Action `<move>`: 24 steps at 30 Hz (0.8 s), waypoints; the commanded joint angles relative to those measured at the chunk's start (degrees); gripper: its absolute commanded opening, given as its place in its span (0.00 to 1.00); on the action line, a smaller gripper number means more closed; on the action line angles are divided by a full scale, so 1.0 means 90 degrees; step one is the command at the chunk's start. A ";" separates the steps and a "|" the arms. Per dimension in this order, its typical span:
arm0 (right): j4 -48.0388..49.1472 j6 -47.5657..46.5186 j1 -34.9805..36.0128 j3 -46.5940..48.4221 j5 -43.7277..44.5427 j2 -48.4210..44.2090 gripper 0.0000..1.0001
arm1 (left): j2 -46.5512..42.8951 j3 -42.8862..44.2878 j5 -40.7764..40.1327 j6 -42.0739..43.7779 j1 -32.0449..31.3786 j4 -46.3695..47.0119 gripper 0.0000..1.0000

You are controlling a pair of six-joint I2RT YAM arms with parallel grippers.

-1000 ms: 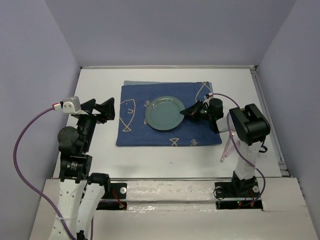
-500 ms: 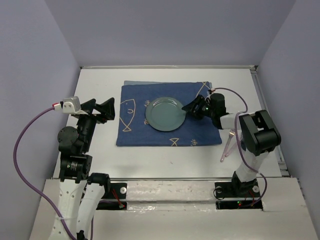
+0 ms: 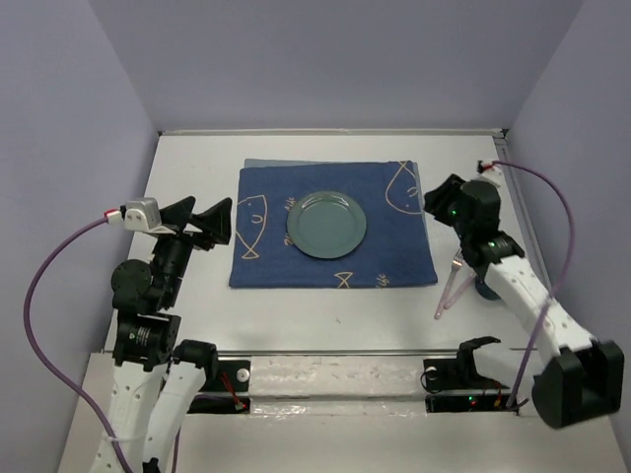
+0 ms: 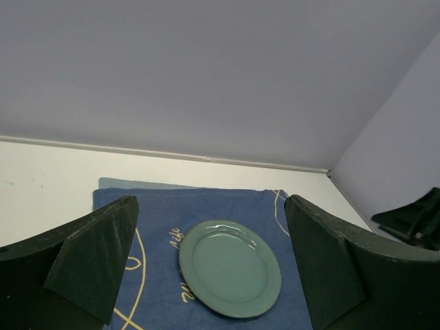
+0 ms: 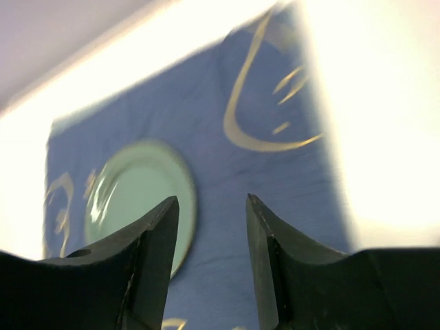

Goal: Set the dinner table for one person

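Probably next for the right gripper (image 5: 211, 201), parted on nothing above the large white matte table (image 3: 315, 315): back toward its base for the slim pink plastic fork (image 3: 448, 289), lying near-to-far just on the near side of it, well apart from the wide-open left gripper (image 4: 211, 203).

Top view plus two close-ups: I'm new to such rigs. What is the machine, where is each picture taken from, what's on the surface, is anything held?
Two robot arms are bolted at the near edge of a white dinner table, each ending in a two-finger gripper. The top view looks down from above and behind them. The other two pictures come from cameras on the wrists, so each shows its own gripper at the bottom. On the table lies a dark blue fish-patterned cloth with a green plate on it. A pink fork lies on bare table right of the cloth. The left gripper and right gripper are both open, holding nothing.
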 commanded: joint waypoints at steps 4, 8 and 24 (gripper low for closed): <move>-0.2089 -0.0492 -0.0432 -0.0372 0.3289 -0.1979 0.53 | -0.0340 0.0070 -0.0110 0.0178 -0.0485 0.0230 0.99; -0.3201 -0.0034 -0.0549 -0.0119 0.4043 -0.1912 0.64 | -0.0496 0.0109 -0.0266 0.0247 -0.0914 0.0172 0.99; -0.4297 0.0973 -0.1780 -0.0186 0.3096 -0.0487 0.65 | -0.1004 0.0236 -0.0588 0.0471 -0.2067 -0.0014 0.99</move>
